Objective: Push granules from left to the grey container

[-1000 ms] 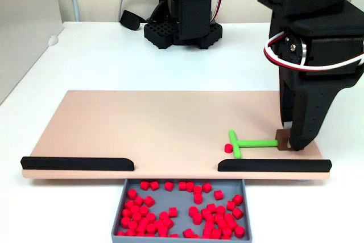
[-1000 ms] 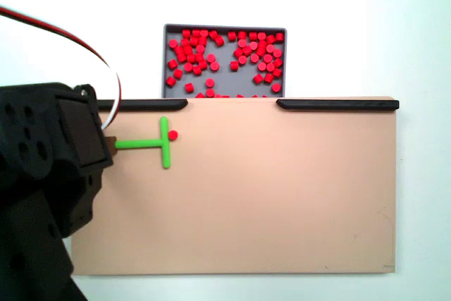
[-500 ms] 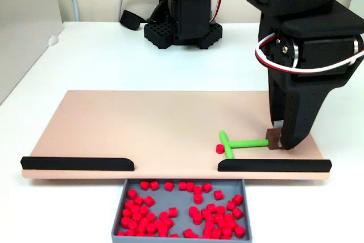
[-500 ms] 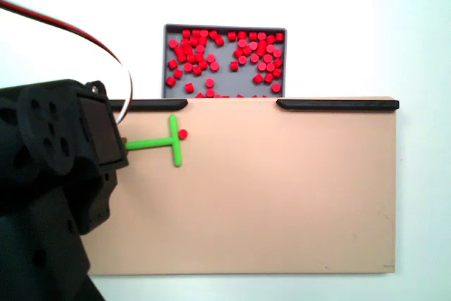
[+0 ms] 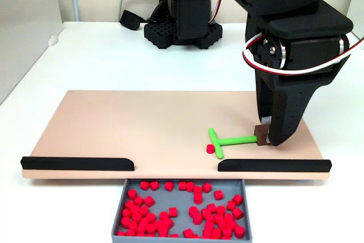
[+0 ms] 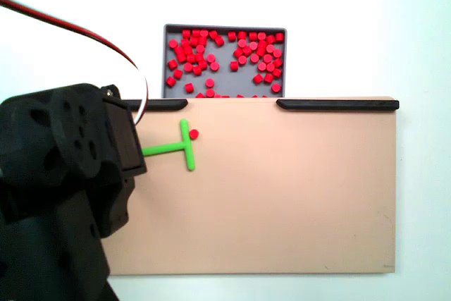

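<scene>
One pinkish-tan board [image 5: 142, 123] spans the middle of both fixed views, black rails [image 5: 78, 164] along one long edge. My gripper [image 5: 268, 138] comes down right of centre in a fixed view, fingers clamped on the brown end block of the green T-shaped pusher [image 5: 223, 140]. Beyond the rail gap, the grey container [image 5: 121, 209] sits at lower centre there and top centre in another fixed view [image 6: 167, 54], full of granules [image 5: 187, 211]. A lone granule [image 5: 210, 149] touches the pusher's bar.
</scene>
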### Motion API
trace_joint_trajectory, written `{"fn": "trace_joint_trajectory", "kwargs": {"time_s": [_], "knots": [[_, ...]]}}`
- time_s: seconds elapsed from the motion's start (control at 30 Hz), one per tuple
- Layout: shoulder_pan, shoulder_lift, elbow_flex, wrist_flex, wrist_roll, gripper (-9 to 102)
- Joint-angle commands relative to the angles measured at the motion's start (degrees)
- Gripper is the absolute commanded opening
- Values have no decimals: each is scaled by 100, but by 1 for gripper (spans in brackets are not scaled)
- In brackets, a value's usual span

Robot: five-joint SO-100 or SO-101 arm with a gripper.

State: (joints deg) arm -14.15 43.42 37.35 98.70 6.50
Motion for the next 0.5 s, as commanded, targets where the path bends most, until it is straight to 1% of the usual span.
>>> {"fn": "trace_joint_trajectory", "kwargs": {"time_s": [0.0,0.47], "knots": [[88,246,0,26,-185,0],[387,281,0,18,-1178,0]]}}
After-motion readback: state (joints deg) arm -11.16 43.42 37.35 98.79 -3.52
